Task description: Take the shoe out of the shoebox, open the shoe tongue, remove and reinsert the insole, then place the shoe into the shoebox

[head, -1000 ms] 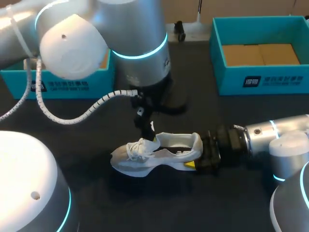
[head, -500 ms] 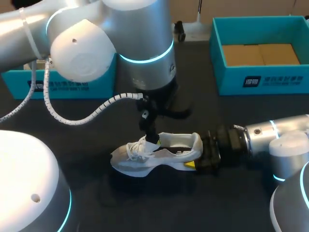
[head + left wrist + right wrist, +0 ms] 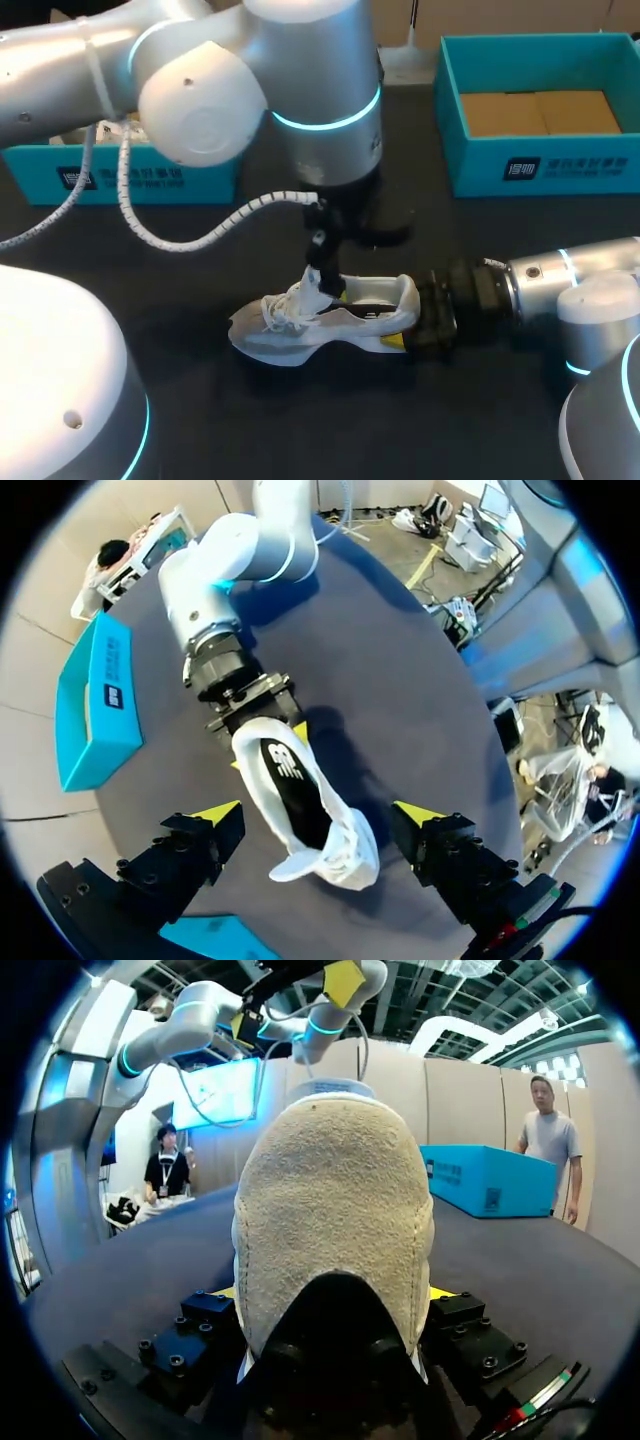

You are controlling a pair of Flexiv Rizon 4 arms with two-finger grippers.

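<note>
Nearest, at the lower right of the head view, my right gripper (image 3: 412, 318) is clamped on the heel of the shoe (image 3: 330, 318). Its wrist view shows the suede heel wedged between the two fingers (image 3: 205, 1325), with the yellow tips just peeking out on either side. I judge that this grip is there to anchor the shoe, so it does not slide or tip while the front is worked.

The shoe lies on its sole on the dark table (image 3: 200, 270), just below the middle of the frame, toe to the left and heel to the right. It is out of either box.

Just behind it, my left gripper (image 3: 320, 278) hangs over the lacing, pointing straight down. Its fingers (image 3: 190, 850) are spread wide and hold nothing. In its wrist view the shoe's mouth lies under the gap between them, with the dark insole (image 3: 288, 775) in plain sight inside. The tongue (image 3: 305, 293) stands up at the gripper's tip. Whether a finger touches it I cannot tell. That stance suits reaching in for the insole.

Farthest off, the left shoebox (image 3: 130, 178) sits at the upper left, half hidden by my left arm. The right shoebox (image 3: 540, 165) stands open at the upper right, showing its brown floor, and is a likely place for the shoe's return.
</note>
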